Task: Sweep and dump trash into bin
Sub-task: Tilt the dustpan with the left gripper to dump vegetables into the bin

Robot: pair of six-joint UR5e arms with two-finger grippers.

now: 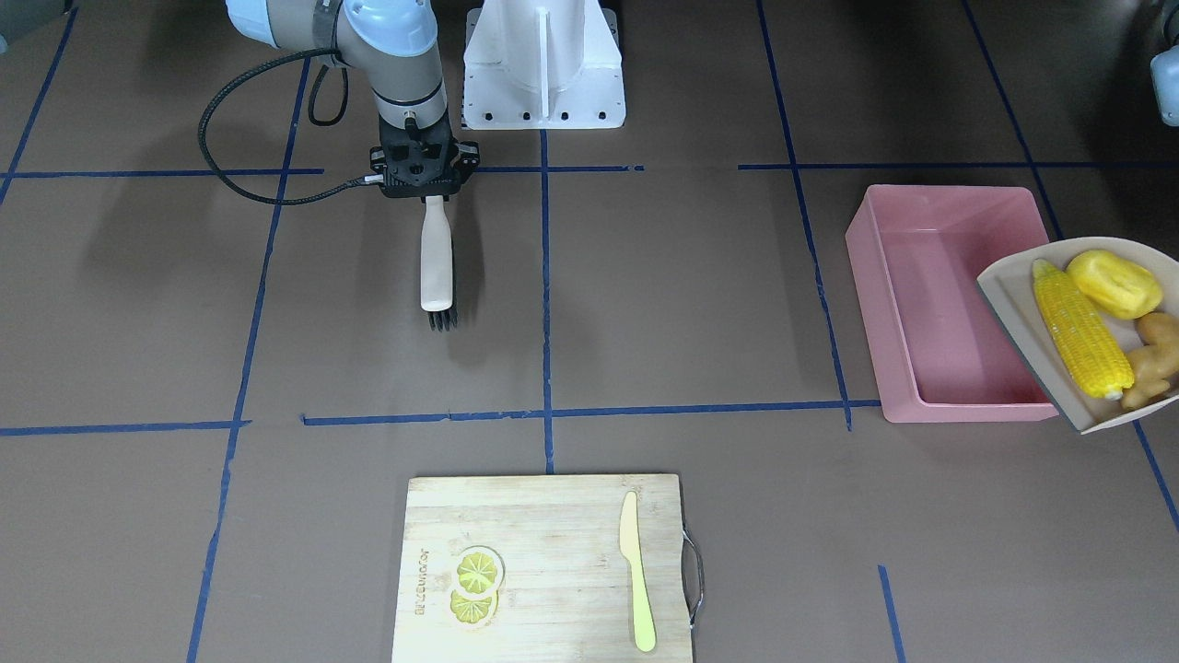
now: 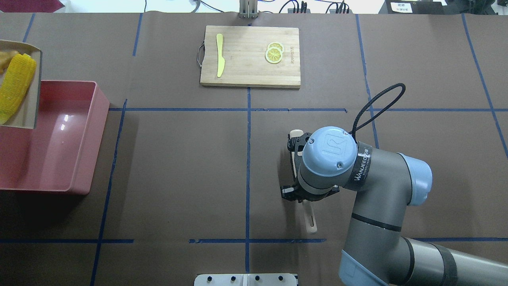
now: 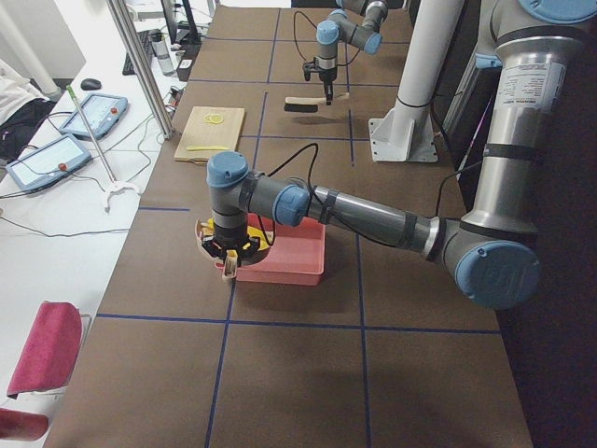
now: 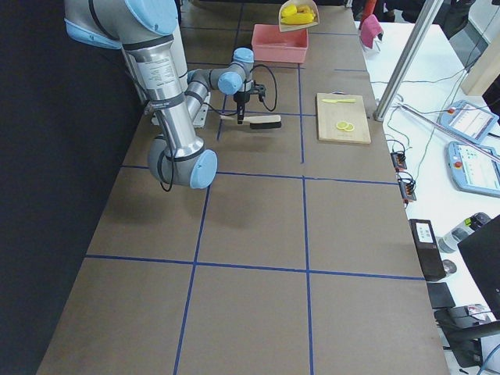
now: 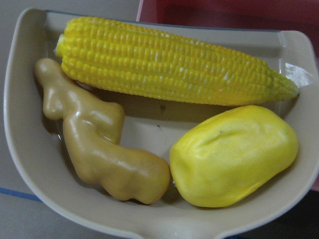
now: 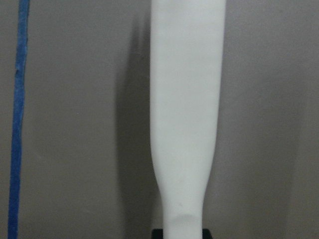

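**Q:** Step?
**A:** Dump. My dustpan (image 1: 1016, 308) hangs over the bin (image 1: 921, 304) edge, carrying the corn cob (image 1: 1079, 327), potato lump (image 1: 1114, 283) and ginger root (image 1: 1156, 359). Left jaws: gripping the dustpan handle. Right jaws: gripping the brush (image 1: 437, 258) handle.
**Q:** Next?
**A:** Tip it binward, I judge.

trash (image 1: 1082, 336) in dustpan (image 1: 1021, 318) above bin (image 1: 921, 304)

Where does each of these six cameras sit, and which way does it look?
Front-facing: across the table, facing the robot, steeply down; right arm, base.
Overhead: behind the robot's shoulders, forward and down; right arm.
Exterior left: table's left end, along it; left arm near.
Exterior right: opposite end; right arm near.
Left wrist: into the dustpan of trash; no body.
Right wrist: onto the brush handle; no body.
Front-facing and overhead share the bin, brush and cutting board.
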